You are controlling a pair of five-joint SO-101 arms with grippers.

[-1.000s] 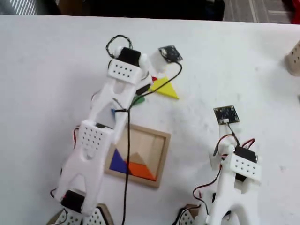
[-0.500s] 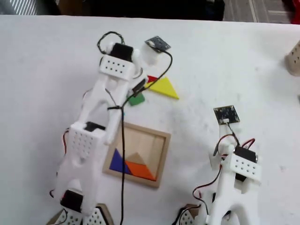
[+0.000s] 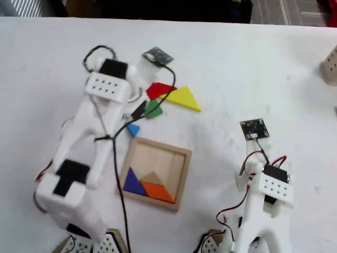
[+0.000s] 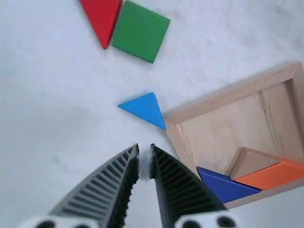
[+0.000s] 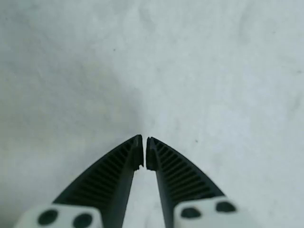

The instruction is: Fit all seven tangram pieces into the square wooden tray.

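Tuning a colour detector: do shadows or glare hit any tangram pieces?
High view: soft, even light, no glare on the yellow triangle or red piece. Left wrist view: the blue triangle and green square are evenly lit, with no hard shadow across them.

A red triangle (image 3: pixel 159 89), yellow triangle (image 3: pixel 185 98), light-blue triangle (image 3: pixel 133 129), green square (image 3: pixel 153 108), tan tray (image 3: pixel 184 179).

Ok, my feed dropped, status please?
Left gripper and right gripper shut, empty. Tray holds three pieces. Blue triangle by its corner; red triangle, green square, yellow triangle beyond. Nothing blocking.
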